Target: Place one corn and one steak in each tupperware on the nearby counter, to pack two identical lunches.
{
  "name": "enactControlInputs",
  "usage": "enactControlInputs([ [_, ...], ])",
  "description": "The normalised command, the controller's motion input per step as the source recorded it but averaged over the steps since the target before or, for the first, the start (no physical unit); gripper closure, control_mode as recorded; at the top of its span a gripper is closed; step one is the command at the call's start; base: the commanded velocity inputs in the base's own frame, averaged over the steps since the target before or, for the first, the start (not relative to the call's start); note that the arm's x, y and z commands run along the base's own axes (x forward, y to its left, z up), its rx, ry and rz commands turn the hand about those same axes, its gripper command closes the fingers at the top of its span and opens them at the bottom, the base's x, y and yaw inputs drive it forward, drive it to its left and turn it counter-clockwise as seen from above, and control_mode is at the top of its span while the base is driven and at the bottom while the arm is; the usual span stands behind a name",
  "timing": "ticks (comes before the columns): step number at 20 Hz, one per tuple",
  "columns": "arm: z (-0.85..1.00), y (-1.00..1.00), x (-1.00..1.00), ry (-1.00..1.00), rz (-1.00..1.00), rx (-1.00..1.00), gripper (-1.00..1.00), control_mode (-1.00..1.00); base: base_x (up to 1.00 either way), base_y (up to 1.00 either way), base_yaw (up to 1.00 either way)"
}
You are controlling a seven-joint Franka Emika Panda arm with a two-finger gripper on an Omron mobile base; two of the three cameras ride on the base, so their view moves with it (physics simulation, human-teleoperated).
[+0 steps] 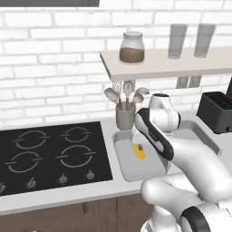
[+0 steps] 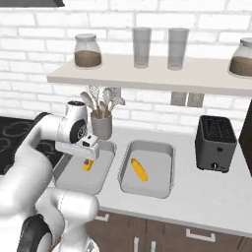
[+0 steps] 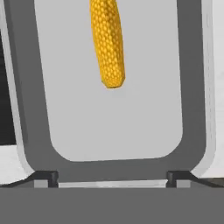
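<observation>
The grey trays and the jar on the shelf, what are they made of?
The trays look like smooth matt plastic: plain light grey, rounded corners, wide rim, no shine. One holds a bumpy yellow corn cob, and so does the other. The jar looks like clear glass, since brown stuff shows through, though it could be clear plastic.

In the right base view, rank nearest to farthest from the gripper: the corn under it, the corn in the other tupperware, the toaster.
1. Corn, just below the gripper, left tupperware.
2. Longer corn, right tupperware.
3. Toaster, far right.
</observation>
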Motion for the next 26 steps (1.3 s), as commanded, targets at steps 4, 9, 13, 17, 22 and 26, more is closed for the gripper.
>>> enactControlInputs([
  [4,0.52,-0.14,-1.0,-0.12,-0.08,0.0,-1.0,-1.0,0.0,0.0,0.0],
  [9,0.49,-0.23,-1.0,-0.38,-0.06,0.0,-1.0,-1.0,0.0,0.0,0.0],
  [13,0.0,0.0,0.0,0.0,0.0,0.0,-1.0,1.0,-1.0,-0.29,-0.02],
  [17,0.0,0.0,0.0,0.0,0.0,0.0,-1.0,1.0,-1.0,-0.59,-0.03],
  [22,0.0,0.0,0.0,0.0,0.0,0.0,-1.0,1.0,-1.0,-0.8,-0.07],
  [26,0.0,0.0,0.0,0.0,0.0,0.0,-1.0,1.0,-1.0,-0.93,-0.11],
])
